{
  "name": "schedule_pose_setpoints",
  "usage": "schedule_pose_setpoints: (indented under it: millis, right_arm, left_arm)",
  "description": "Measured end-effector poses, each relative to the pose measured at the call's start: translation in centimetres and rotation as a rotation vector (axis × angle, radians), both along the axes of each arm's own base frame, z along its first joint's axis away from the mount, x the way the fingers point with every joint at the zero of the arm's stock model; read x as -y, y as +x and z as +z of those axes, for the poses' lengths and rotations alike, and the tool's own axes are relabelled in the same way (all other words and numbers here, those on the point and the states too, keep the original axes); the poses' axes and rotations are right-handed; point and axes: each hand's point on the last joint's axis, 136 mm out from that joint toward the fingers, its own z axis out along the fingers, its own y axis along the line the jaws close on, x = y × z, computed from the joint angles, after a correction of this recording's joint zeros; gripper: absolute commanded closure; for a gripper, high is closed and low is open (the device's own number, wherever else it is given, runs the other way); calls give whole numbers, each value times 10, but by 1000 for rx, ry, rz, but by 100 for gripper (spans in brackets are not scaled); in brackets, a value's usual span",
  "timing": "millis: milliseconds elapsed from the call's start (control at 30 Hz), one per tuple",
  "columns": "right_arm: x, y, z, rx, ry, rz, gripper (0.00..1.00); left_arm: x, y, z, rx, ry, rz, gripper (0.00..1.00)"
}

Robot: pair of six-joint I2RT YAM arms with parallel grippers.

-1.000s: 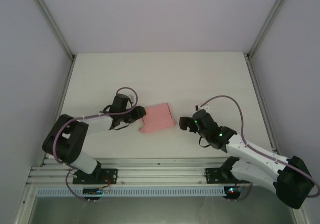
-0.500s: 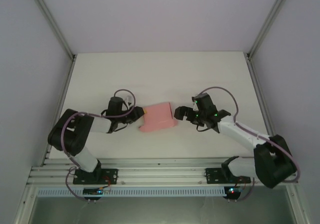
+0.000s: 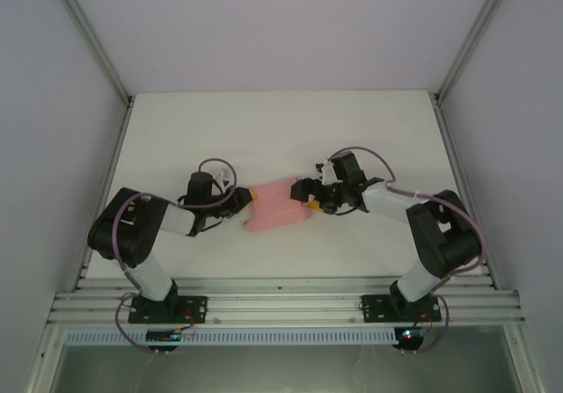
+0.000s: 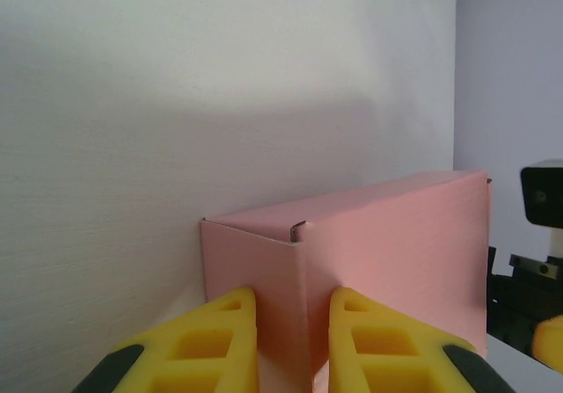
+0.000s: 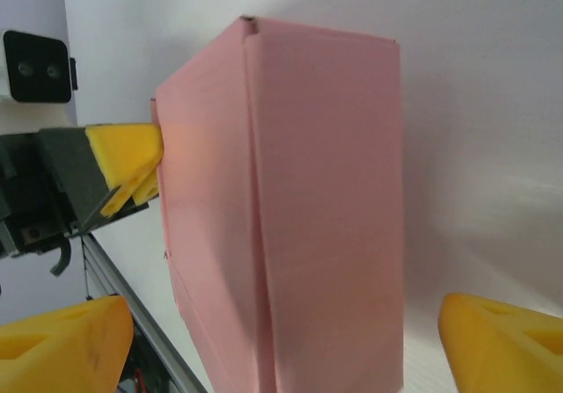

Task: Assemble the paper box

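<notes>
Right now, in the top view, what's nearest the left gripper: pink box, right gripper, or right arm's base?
1. pink box, right against the left gripper
2. right gripper, at the box's right end
3. right arm's base, bottom right

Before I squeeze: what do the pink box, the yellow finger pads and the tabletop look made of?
The paper box looks like thin matte pink card, judging by its crisp folded edges. The left gripper's finger pads are yellow matte plastic or rubber, moulded with hollow cells; which of the two is unclear. The table is white matte board with fine parallel lines, possibly laminate.
</notes>
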Motion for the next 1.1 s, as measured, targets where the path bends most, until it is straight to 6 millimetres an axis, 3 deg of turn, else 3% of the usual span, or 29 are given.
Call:
schedule_pose_setpoints:
  millis: [67,233,333,433,533,700,900,1100]
  right_arm:
    - [-5,1,-5,-18,25,11,17]
    - [-19,7,-8,-60,121,13,40]
    - [-21,11,-2,-61,182,-6,46]
    - [-21,13,3,-61,224,-20,49]
    - [-21,13,4,-65,238,-30,51]
    - [-12,14,16,-57,259,-62,52]
    - [-2,16,30,-63,261,-101,56]
    - [11,13,20,-173,215,-149,57]
  left_arm:
    - [0,0,0,1,-1,0,80]
    - [-1,-1,0,3,-5,-3,79]
    - [-3,1,1,5,-5,4,78]
    - [-4,2,2,15,5,7,70]
    - [-6,1,6,28,32,4,52]
    - [-14,3,29,90,110,9,0]
    - [-28,11,86,276,225,44,0]
    - [-19,-7,120,472,382,-47,0]
